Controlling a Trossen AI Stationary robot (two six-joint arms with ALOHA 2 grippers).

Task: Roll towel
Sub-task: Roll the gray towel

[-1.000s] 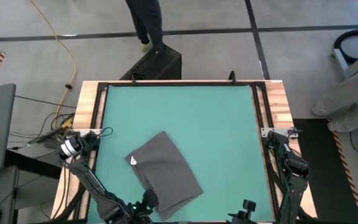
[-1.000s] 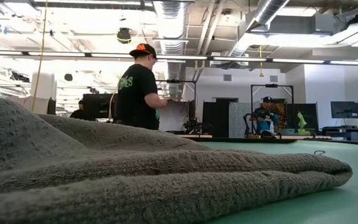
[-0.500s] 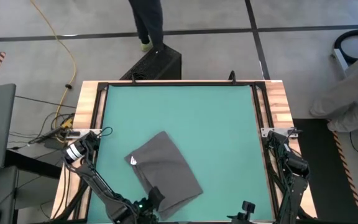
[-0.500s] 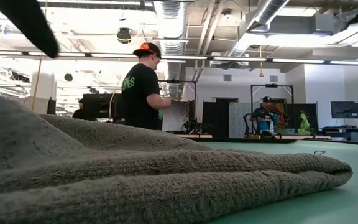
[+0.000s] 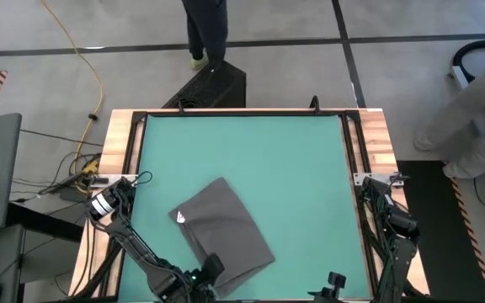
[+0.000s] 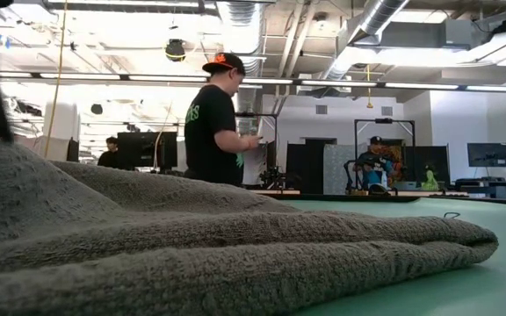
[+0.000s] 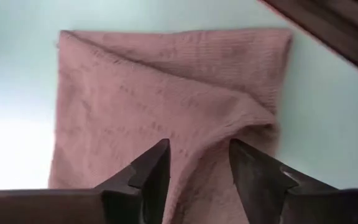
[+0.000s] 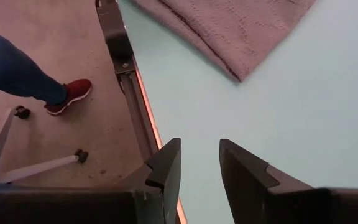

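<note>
The dark charcoal-grey soft fabric towel (image 5: pixel 224 233) lies folded on the green mat of the table (image 5: pixel 122 135), near the front edge. The left tool (image 7: pixel 197 163) hovers over its near edge, fingers parted with fabric between them, gripping nothing. The right tool (image 8: pixel 199 163) waits half-open above bare mat, empty.

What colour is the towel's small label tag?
White, on the dark grey towel; the tag shows best in the high view.

Bright, even overhead light — soft shadows; wrist views blurred, low-view foreground unfocused.
</note>
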